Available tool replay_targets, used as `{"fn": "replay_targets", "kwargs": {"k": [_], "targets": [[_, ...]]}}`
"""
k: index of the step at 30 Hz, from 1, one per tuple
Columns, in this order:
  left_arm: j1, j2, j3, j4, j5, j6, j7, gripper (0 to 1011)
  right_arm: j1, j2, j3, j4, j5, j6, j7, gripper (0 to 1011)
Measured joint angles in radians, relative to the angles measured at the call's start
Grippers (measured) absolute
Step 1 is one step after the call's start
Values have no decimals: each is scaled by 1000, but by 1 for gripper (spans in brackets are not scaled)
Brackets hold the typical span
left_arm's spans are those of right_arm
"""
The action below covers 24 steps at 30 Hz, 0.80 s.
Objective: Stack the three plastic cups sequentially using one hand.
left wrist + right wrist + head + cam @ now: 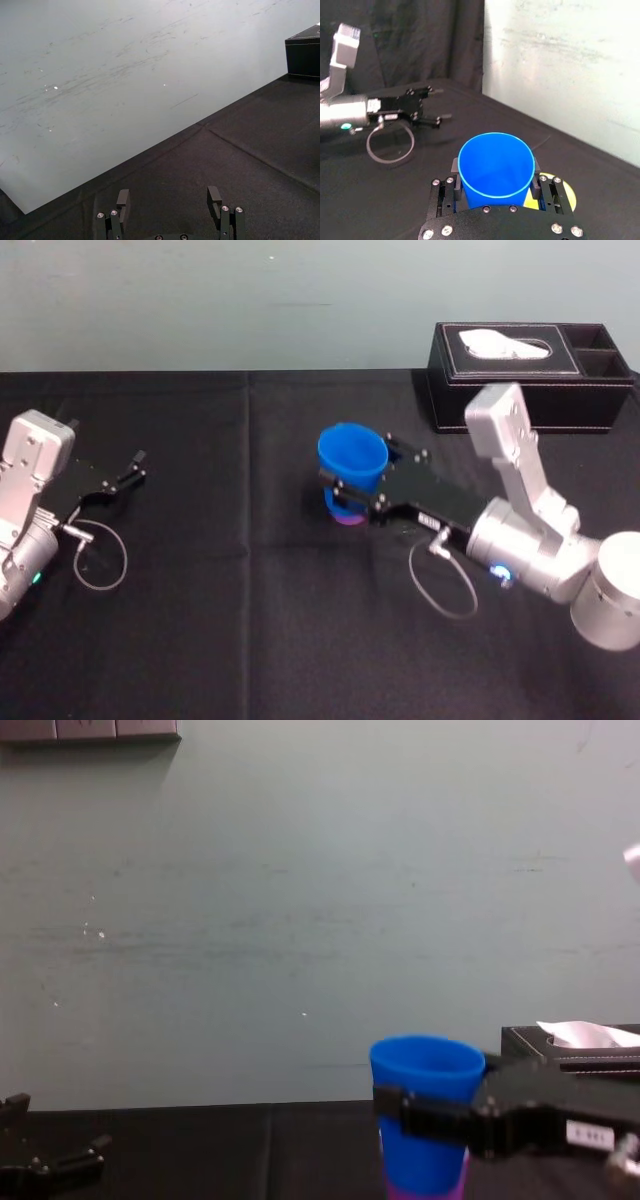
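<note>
My right gripper (355, 480) is shut on the blue cup (351, 456), one finger on each side of its wall, near the middle of the black tablecloth. The blue cup stands upright with its mouth open upward. Below it a band of the purple cup (349, 520) sticks out, so the blue cup sits in or just over it. In the right wrist view a yellow-green cup part (564, 192) shows beside the blue cup (495, 165), under the gripper (495, 174). From the chest view the blue cup (427, 1120) rises above the purple one (428, 1190).
My left gripper (133, 470) rests open and empty at the table's left side, its grey cable looped beside it. A black tissue box (525, 375) stands at the back right, close behind my right arm. A pale wall runs along the table's far edge.
</note>
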Motion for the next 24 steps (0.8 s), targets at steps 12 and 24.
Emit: {"fn": "replay_targets", "kwargs": {"k": [12, 24], "targets": [[0, 0, 0, 0, 0, 0, 0, 1011, 131, -29, -11, 81, 6, 30, -31, 734], [0, 0, 0, 0, 0, 0, 0, 1012, 193, -59, -28, 186, -4, 12, -33, 734]]}}
